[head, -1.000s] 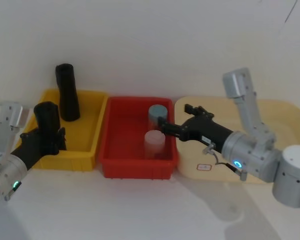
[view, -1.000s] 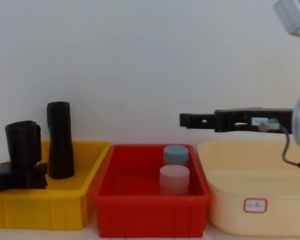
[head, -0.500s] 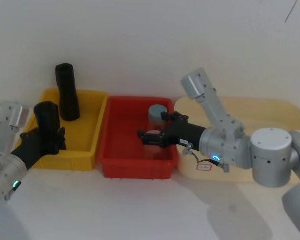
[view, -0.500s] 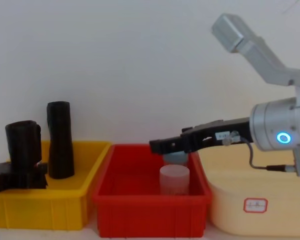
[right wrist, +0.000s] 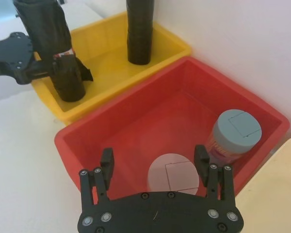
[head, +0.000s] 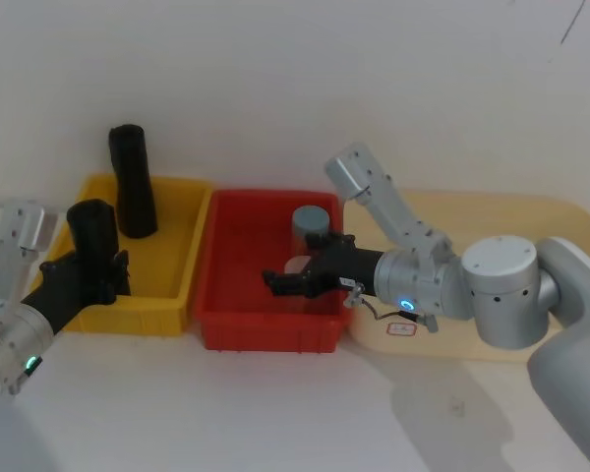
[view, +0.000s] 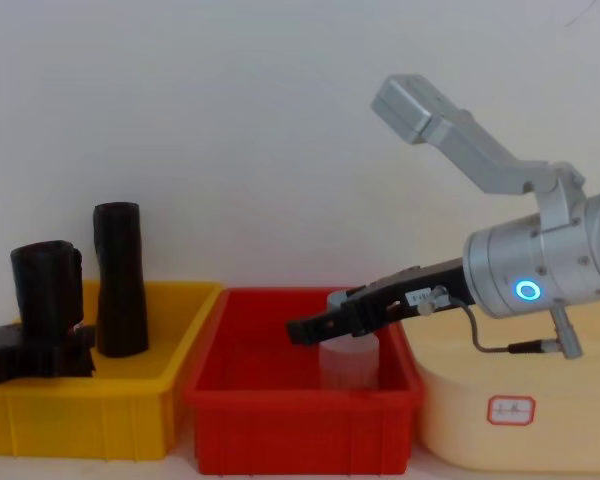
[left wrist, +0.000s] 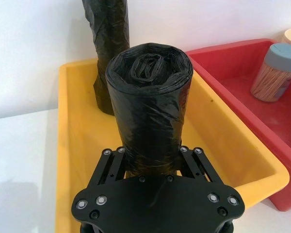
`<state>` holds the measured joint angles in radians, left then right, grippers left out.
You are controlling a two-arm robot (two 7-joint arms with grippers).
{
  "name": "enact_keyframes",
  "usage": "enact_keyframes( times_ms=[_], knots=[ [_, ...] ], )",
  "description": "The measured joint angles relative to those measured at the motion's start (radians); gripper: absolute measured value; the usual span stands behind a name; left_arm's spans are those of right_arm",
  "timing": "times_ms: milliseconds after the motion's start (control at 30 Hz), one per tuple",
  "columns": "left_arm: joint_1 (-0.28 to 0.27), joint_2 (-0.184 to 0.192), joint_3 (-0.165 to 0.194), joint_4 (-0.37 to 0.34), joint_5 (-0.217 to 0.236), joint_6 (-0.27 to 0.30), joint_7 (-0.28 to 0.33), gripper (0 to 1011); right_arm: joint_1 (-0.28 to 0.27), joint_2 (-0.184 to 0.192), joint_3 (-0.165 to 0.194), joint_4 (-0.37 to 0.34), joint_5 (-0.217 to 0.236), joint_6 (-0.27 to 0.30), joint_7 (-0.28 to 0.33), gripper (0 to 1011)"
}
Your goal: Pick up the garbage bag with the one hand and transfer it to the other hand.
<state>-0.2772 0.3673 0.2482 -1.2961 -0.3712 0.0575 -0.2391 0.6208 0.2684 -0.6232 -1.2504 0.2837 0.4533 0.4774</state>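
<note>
The first part of the task looks underway. The left gripper is clenched around the lower part of the garbage bag, one finger on each side of the black roll. The roll stands upright at the front left corner of the yellow bin. In the right wrist view its red-and-white label shows just above the grip, and its base sits low inside the bin. I cannot tell whether it has been lifted off the floor.

The handover itself is not yet done. The right gripper is well apart from the bag and reaches leftward over the red bin. Its fingers are spread and empty, and they hang above the pink-lidded jar, with the blue-lidded jar just beside it. It touches neither, as far as the chest view shows.

What is left, as I judge it:
- raise the roll clear of the bin wall
- bring the two grippers together between the bins
- close the right one on a free stretch of the roll — the upper half is bare
- let go with the left

The slimmer black roll at the back of the yellow bin takes no part. The cream tub lies on the right.
</note>
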Motion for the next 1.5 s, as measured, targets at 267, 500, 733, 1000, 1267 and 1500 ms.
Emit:
enact_keyframes(
  times_ms=[267,500,733,1000,1267,1500],
  knots=[
    [0.0,0.0,0.0,0.0,0.0,0.0,0.0,410,0.031,-0.011,-0.013,0.053,-0.017,0.013,0.014,1001],
    [0.0,0.0,0.0,0.0,0.0,0.0,0.0,410,0.045,-0.013,-0.017,0.081,-0.027,0.025,0.023,1001],
    [0.0,0.0,0.0,0.0,0.0,0.0,0.0,410,0.05,-0.011,-0.018,0.096,-0.033,0.036,0.032,1001],
    [0.0,0.0,0.0,0.0,0.0,0.0,0.0,410,0.052,-0.009,-0.016,0.104,-0.037,0.043,0.039,1001],
    [0.0,0.0,0.0,0.0,0.0,0.0,0.0,410,0.053,-0.008,-0.015,0.109,-0.039,0.047,0.043,820],
    [0.0,0.0,0.0,0.0,0.0,0.0,0.0,410,0.053,-0.008,-0.014,0.111,-0.04,0.048,0.045,658]
  ],
)
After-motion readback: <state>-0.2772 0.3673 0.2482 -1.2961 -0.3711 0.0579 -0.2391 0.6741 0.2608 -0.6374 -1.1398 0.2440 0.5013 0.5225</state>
